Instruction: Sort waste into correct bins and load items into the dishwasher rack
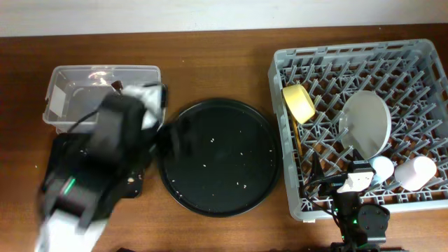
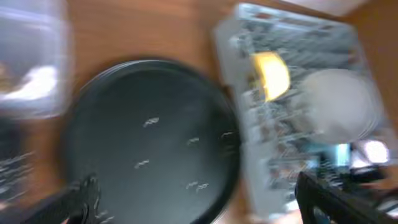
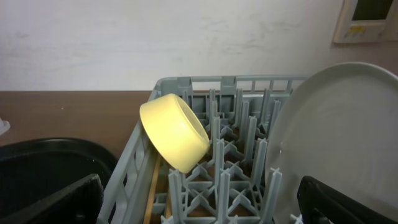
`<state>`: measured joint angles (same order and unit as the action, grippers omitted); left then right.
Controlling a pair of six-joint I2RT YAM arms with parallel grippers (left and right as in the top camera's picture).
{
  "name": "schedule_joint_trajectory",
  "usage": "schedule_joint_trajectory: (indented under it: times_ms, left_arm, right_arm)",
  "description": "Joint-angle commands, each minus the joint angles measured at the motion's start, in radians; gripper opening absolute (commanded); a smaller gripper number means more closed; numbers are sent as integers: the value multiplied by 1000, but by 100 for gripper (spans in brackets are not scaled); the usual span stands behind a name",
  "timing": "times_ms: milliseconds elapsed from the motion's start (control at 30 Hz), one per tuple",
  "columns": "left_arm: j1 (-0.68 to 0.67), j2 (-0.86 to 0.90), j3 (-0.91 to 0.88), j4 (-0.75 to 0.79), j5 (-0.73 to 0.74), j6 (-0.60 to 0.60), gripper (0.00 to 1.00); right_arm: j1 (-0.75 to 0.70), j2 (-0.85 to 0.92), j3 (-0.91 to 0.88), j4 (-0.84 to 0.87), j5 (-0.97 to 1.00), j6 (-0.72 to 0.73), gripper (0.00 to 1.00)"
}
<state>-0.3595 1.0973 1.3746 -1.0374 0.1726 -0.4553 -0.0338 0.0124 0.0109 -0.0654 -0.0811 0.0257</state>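
The grey dishwasher rack holds a yellow bowl on its side, a pale plate upright, and two small pale cups whose colours are washed out. A wooden chopstick lies by the rack's left wall. My right gripper is open and empty, low over the rack's front. My left gripper is open and empty; its arm is motion-blurred beside the clear box and hides most of the shallow black tray. Something white lies in the box.
A large round black tray with a few pale crumbs sits between the bins and the rack. Bare wooden table shows behind it. The left wrist view is heavily blurred.
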Motion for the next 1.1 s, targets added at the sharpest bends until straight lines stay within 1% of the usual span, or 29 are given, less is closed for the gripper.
schedule_joint_trajectory:
  times_ms: [0,33,100,133,167,200,267,300,367,433,533,600,700,767,900,967,1067]
  left_arm:
    - [3,-251,-8,-152,-268,94,99]
    - [3,-341,-8,-191,-268,94,99]
    - [3,-467,-8,-247,-267,94,99]
    - [3,-550,-9,-296,-320,94,99]
    - [3,-562,-9,-296,-385,95,99]
    - [3,-561,-18,-290,-406,124,100]
    - [3,-561,-61,-252,-406,234,99]
    - [3,-561,-77,-237,-406,263,99]
    - [4,-561,-156,-116,-406,343,100]
    - [21,-562,-249,18,-405,382,100]
    - [95,-591,-458,264,-348,382,99]
    - [117,-661,-627,435,-309,381,100]
    - [163,-804,-856,618,-243,381,99]
    - [208,-910,-984,686,-208,381,99]
    - [253,-1051,-1149,774,-209,381,100]
    - [258,-1091,-1209,804,-209,381,100]
    - [259,-1093,-1328,918,-208,381,99]
  right_arm:
    - [-1,-6,-5,-5,-9,0,98]
    - [-1,-6,-5,-5,-9,0,98]
    - [-1,-6,-5,-5,-9,0,98]
    - [-1,-6,-5,-6,-9,0,98]
    - [-1,-6,-5,-5,-9,0,98]
    - [-1,-6,-5,-6,-9,0,98]
    - [-1,-6,-5,-5,-9,0,99]
    - [-1,-6,-5,-6,-9,0,98]
    - [-1,-6,-5,-5,-9,0,98]
    - [-1,-6,-5,-6,-9,0,99]
    - [-1,-6,-5,-5,-9,0,98]
    - [-1,-6,-5,-5,-9,0,98]
    - [-1,-6,-5,-5,-9,0,98]
    - [-1,-6,-5,-6,-9,0,98]
    - [-1,-6,-5,-5,-9,0,98]
    - [-1,-6,-5,-5,-9,0,98]
    - [-1,-6,-5,-5,-9,0,98]
